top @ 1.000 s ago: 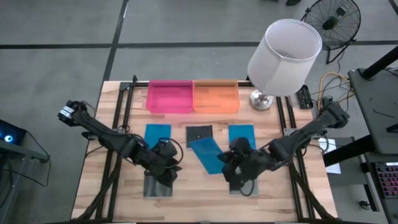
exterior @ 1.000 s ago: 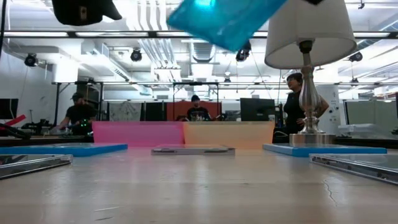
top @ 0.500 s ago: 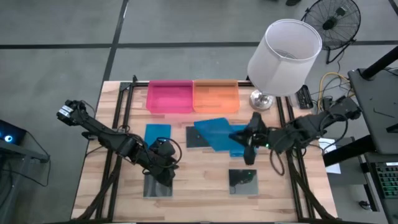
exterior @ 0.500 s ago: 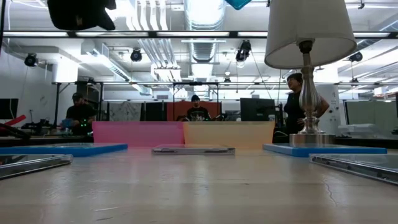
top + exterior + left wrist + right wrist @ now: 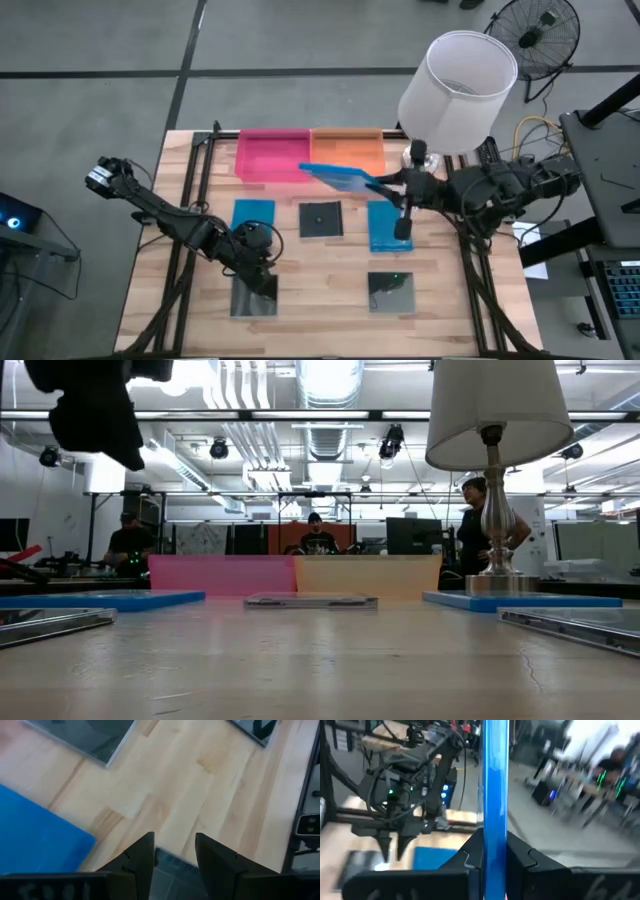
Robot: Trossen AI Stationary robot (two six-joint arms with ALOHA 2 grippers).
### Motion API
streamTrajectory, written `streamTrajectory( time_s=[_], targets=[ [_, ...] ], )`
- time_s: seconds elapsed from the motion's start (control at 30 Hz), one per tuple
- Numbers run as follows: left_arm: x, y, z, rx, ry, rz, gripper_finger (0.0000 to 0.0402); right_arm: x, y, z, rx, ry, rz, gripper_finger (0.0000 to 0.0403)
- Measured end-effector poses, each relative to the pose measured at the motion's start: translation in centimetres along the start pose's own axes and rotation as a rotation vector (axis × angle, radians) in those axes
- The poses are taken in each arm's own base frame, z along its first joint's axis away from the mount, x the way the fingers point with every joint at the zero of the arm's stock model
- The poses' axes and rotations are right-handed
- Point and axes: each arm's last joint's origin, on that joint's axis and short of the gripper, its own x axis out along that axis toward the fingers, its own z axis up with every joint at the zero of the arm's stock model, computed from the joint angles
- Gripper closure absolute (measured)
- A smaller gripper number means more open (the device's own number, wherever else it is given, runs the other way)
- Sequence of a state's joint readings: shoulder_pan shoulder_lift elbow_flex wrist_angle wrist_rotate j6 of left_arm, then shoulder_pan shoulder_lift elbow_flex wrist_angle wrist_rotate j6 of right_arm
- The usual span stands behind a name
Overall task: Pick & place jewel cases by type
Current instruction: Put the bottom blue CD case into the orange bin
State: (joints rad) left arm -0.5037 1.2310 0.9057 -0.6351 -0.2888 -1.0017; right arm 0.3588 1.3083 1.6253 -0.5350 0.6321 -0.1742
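Right tool [image 5: 494,851] pinches blue jewel case [image 5: 494,780], edge-on, faces hidden.

Operator, you had a light wooden table [image 5: 320,320] with pale plank grain. You set a pink tray [image 5: 271,156] beside an orange tray [image 5: 350,150]. Your bright blue cases lay at [image 5: 253,214] and [image 5: 388,226]; a third blue case [image 5: 338,177] sat in the dark right gripper [image 5: 385,186]. Your glossy dark grey cases [image 5: 321,219], [image 5: 255,298] and [image 5: 391,291] were noted. The lamp [image 5: 455,78] had a white shade, and the left gripper [image 5: 172,851] was black.
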Motion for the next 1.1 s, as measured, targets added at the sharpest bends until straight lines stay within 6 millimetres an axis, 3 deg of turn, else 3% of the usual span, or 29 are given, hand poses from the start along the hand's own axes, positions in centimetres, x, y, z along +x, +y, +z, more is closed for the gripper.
streamTrajectory(
  time_s=[0.2,0.57,0.83,1.1],
  targets=[
    [-0.1,1.8,-0.9,-0.039,-0.046,-0.021,0.0276,1.1,0.4,2.6,-0.301,-0.036,-0.013,0.0374],
    [-0.8,3.4,-1.6,-0.06,-0.108,-0.118,0.0276,3.6,1.6,7.2,-0.529,-0.126,-0.043,0.0374],
    [-0.9,3.4,-1.6,-0.055,-0.122,-0.121,0.0276,4.8,3.8,9.1,-0.678,-0.303,0.133,0.0374],
    [-0.7,3.4,-1.5,-0.06,-0.158,-0.097,0.0276,4.4,4.9,9.8,-0.714,-0.501,0.363,0.0374]
  ],
)
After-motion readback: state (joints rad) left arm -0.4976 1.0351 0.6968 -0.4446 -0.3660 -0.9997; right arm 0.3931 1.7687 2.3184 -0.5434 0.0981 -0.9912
